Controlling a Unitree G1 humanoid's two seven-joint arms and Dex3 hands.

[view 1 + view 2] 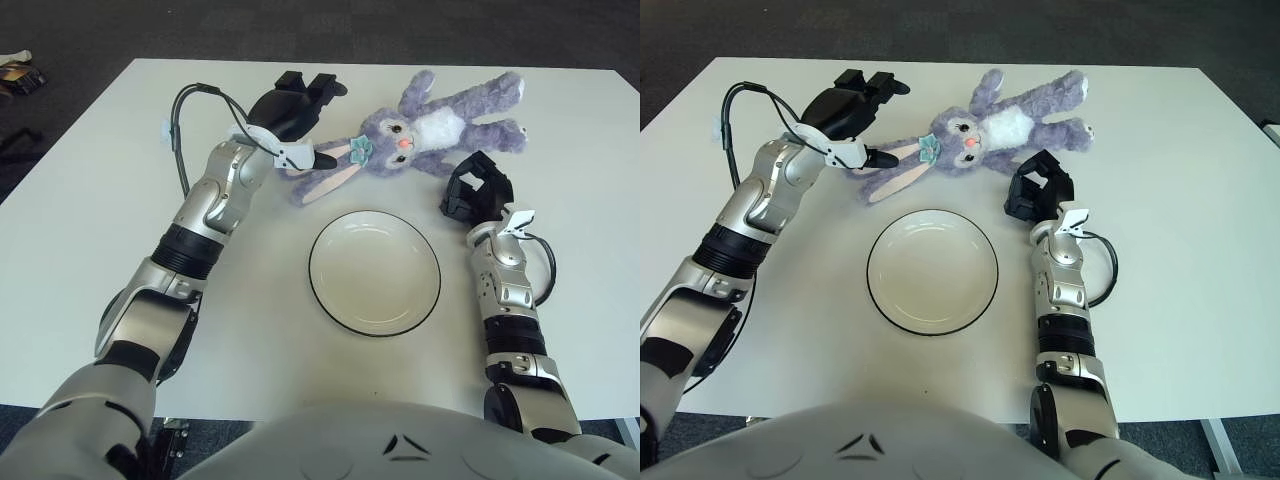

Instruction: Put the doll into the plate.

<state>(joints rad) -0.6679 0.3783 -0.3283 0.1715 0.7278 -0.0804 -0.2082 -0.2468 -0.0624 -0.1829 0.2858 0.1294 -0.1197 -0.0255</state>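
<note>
The doll, a purple plush bunny (432,127), lies on its back across the far middle of the white table, with its long ears (330,172) pointing left. A white plate (330,262) with a dark rim sits empty just in front of the ears. My left hand (305,115) hovers open over the ear tips at the doll's left end. Its thumb (322,160) is close to the upper ear, and I cannot tell if it touches. My right hand (478,190) shows just in front of the doll's body, to the right of the plate, fingers loosely bent and holding nothing.
A black cable (178,125) loops out from my left forearm over the table. The table's far edge (200,62) runs close behind the doll, with dark floor beyond. Small items (18,72) lie on the floor at the far left.
</note>
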